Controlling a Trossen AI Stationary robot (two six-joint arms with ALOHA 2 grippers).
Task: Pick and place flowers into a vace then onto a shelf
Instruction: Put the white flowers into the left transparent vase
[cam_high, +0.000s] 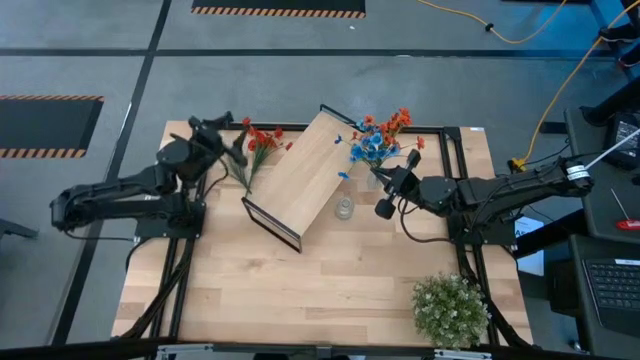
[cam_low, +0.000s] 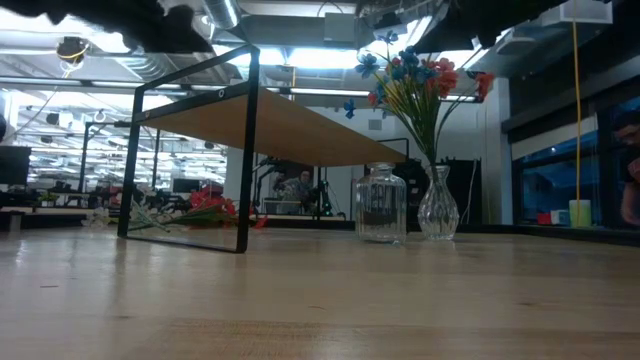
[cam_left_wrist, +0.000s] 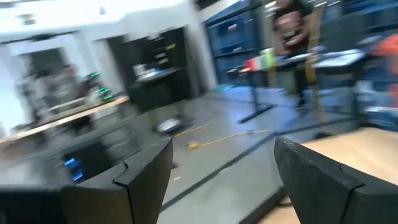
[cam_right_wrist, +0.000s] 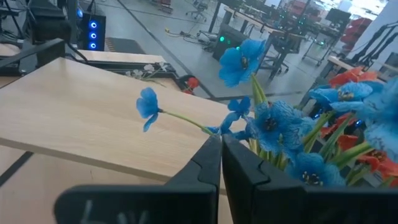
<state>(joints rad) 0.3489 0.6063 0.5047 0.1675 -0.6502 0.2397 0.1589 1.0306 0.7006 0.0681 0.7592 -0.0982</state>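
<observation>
The shelf (cam_high: 300, 175), a light-wood board on a black wire frame (cam_low: 243, 150), stands on the table. A clear vase (cam_low: 437, 208) stands beside its far-right corner with blue and red-orange flowers (cam_high: 378, 140) stuck in it by their stems. More red flowers (cam_high: 260, 140) lie flat on the table at the shelf's far-left side. My right gripper (cam_high: 382, 180) is shut and sits right at the bouquet; blue blossoms (cam_right_wrist: 273, 124) fill its wrist view. My left gripper (cam_high: 222, 135) is open and raised near the lying red flowers, with nothing between its fingers (cam_left_wrist: 143, 171). My right gripper (cam_right_wrist: 221, 140) has its shut fingertips at the thin stem (cam_right_wrist: 186, 119) of one blue flower that leans out of the bouquet. The fingertips hide the spot, so I cannot tell whether they touch the stem.
An empty glass jar (cam_high: 345, 208) stands on the table next to the vase, close to the right gripper. A bushy green plant (cam_high: 452, 308) sits at the near-right corner. Bare tabletop (cam_high: 300, 290) spreads across the near half. A yellow cable (cam_high: 545, 110) runs on the floor beyond.
</observation>
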